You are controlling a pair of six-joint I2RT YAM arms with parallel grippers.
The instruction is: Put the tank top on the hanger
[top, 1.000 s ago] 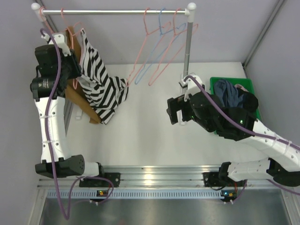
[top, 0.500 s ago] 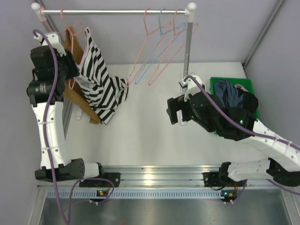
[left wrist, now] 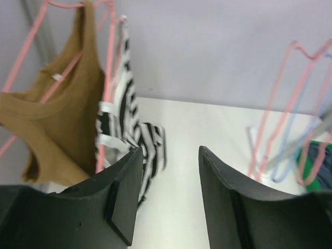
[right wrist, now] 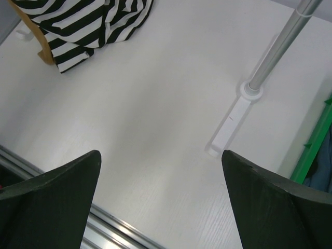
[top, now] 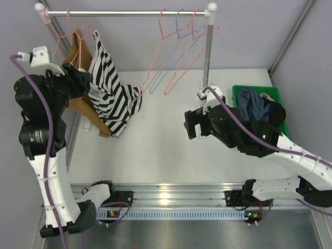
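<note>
The striped tank top (top: 110, 89) hangs at the left end of the rail, its strap up by a pink hanger (top: 88, 29), its lower part draping down to the table. In the left wrist view the striped top (left wrist: 126, 129) hangs along the hanger's pink wire (left wrist: 107, 78), just left of my fingers. My left gripper (top: 83, 79) (left wrist: 170, 151) is open and empty, close to the top and not touching it. My right gripper (top: 191, 123) (right wrist: 161, 155) is wide open and empty above the bare table middle, with the top's hem (right wrist: 88, 26) far off.
A brown tank top (top: 84, 108) (left wrist: 59, 119) hangs on another pink hanger beside the striped one. Two pink hangers (top: 162, 57) and a light blue one (top: 176, 52) hang at the rail's right end. The rail post (right wrist: 280, 46) stands beside a green bin (top: 239, 92) of dark clothes.
My left arm has risen, its gripper still close to the striped top, which stays hanging. The right arm has barely moved.
</note>
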